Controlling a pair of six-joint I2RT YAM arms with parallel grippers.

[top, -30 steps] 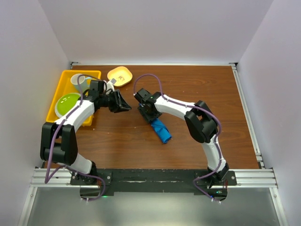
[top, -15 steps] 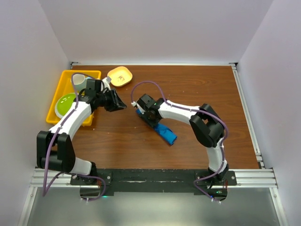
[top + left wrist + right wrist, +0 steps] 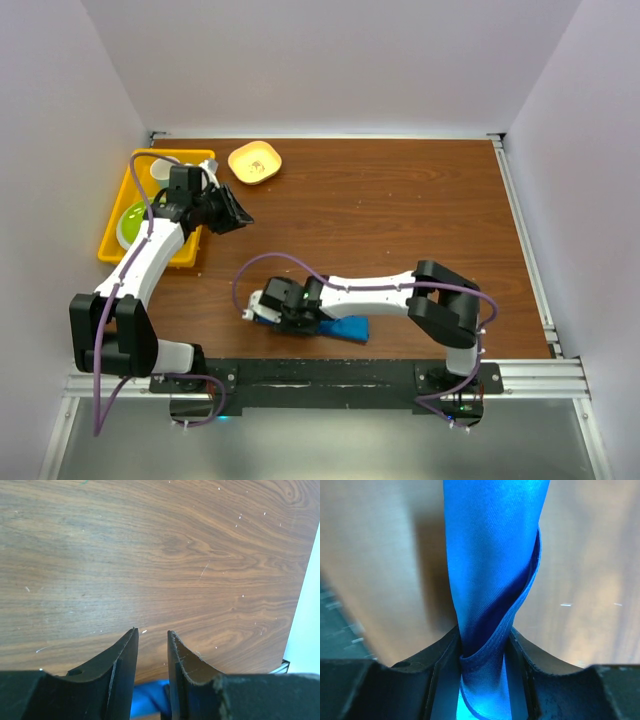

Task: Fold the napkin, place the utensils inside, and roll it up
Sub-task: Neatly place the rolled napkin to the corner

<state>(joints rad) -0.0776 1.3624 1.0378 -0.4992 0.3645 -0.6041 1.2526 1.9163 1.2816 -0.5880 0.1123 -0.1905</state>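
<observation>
The napkin is soft cloth with a fine twill weave and a faint sheen. The counter is smooth wood-grain, lightly scratched and flecked. The left claw is matt black plastic, rough-edged. The tray looks like glossy plastic.

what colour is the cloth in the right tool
Plain royal blue; the napkin shows best in the right wrist view.
</observation>
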